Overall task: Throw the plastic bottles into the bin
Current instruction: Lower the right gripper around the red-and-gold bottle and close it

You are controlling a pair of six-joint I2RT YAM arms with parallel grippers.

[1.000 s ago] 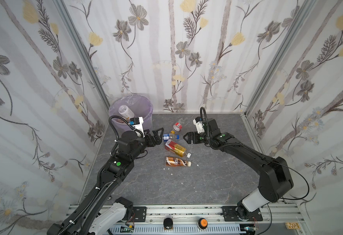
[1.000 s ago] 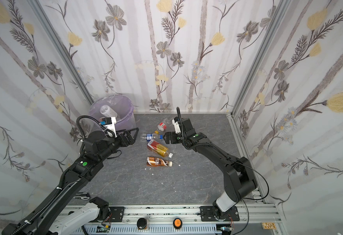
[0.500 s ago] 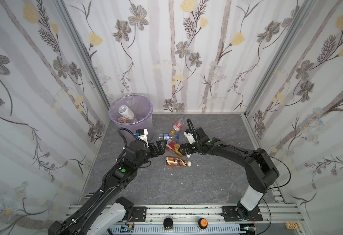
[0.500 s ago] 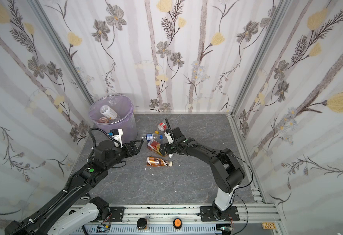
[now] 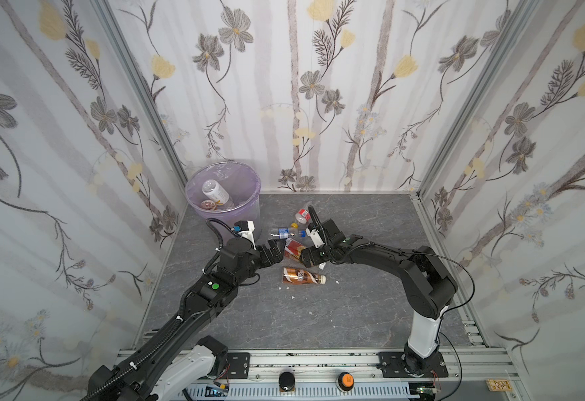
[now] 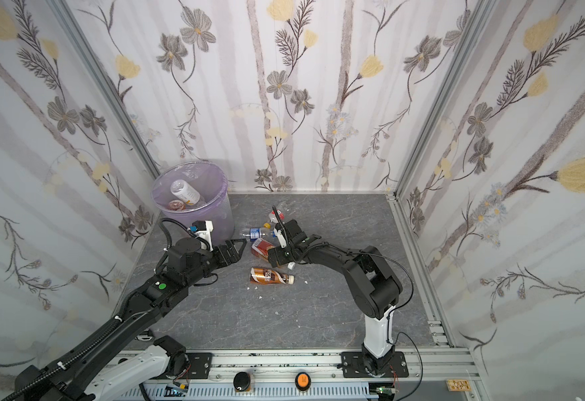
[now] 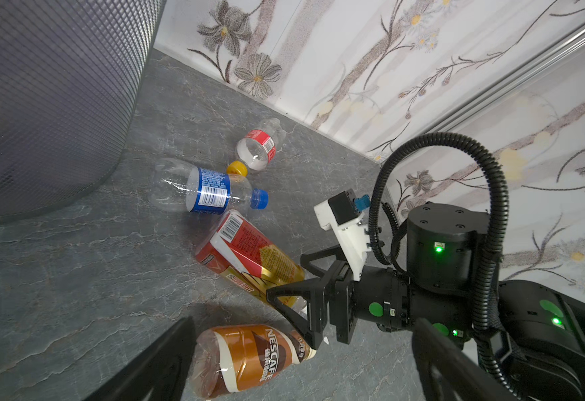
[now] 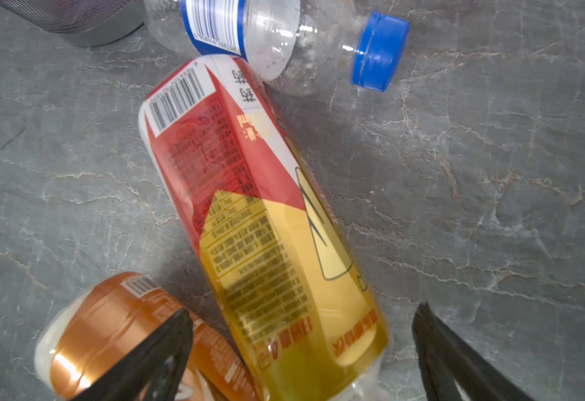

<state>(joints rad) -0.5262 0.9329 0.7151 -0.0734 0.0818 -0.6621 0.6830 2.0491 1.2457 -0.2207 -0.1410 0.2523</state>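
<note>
The room was a small booth, its walls (image 5: 284,86) papered with grey and yellow flowers and joined by bare metal posts (image 5: 138,80). The floor (image 5: 353,312) was a grey slab with pale marble veins, and a few white crumbs (image 5: 294,297) lay on it well away from the bin (image 5: 249,208).

The bin stood in a corner, pale purple and see-through, with a thin clear bag folded over its rim. Inside it lay a white-labelled bottle (image 5: 214,192) and at least one more, too hidden to make out.

Four bottles lay on their sides on the floor near the bin. Nearest its foot was a clear bottle with a blue label and blue cap (image 7: 197,189). A clear bottle with a red label (image 7: 256,149) lay just beyond that one, a yellow cap at its end. The red-and-gold bottle (image 8: 249,208) lay a little farther from the bin, its base touching or all but touching the blue-capped one. The brown coffee bottle (image 5: 301,276) lay farthest from the bin.

The left claw (image 6: 240,250) hung open and empty between the bin and the red-and-gold bottle. The right claw (image 7: 286,276) was on that bottle's far side from the bin. Its jaws were spread around the neck end and had not closed on it.

A metal rail (image 5: 319,361) ran along the floor's edge opposite the bin.
</note>
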